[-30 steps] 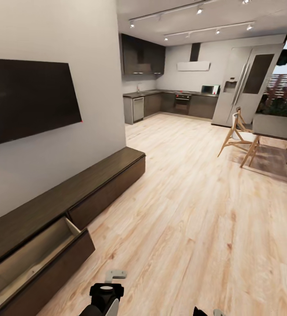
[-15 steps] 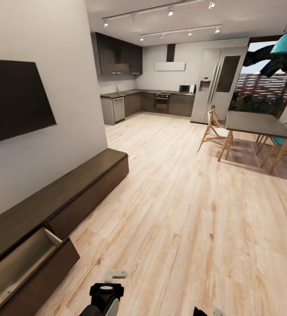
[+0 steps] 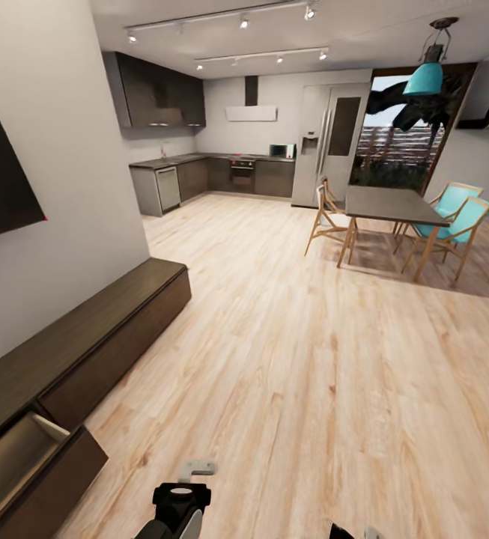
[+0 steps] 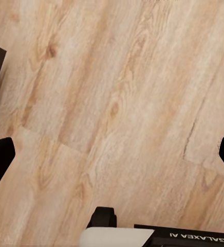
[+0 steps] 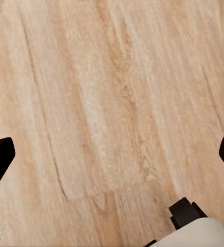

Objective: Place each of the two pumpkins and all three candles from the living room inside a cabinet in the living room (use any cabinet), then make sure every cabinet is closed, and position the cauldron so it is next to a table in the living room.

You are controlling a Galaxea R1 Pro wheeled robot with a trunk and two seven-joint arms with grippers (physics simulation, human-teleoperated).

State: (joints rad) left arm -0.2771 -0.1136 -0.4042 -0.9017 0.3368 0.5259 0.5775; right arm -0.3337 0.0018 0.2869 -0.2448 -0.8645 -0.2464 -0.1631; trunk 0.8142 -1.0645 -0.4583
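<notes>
1. Standing along the wall at far left: cabinet [image 3: 87,329], long and dark, one drawer [image 3: 19,468] hanging open, pale inside showing; likely stiff, sliding shut under a flat push on its front.
2. Hanging low over plank floor [image 3: 289,359]: left gripper [image 4: 112,154], fingers spread wide, pinching nothing.
3. Pointing down at bare planks: right gripper [image 5: 112,152], fingers likewise spread, empty.
4. Standing far right: dining table [image 3: 390,206].

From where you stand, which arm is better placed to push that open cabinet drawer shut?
Probably the left. The open drawer of the cabinet sits at the robot's left, on the same side as the left arm. The left tool is open and empty over bare floor.
</notes>
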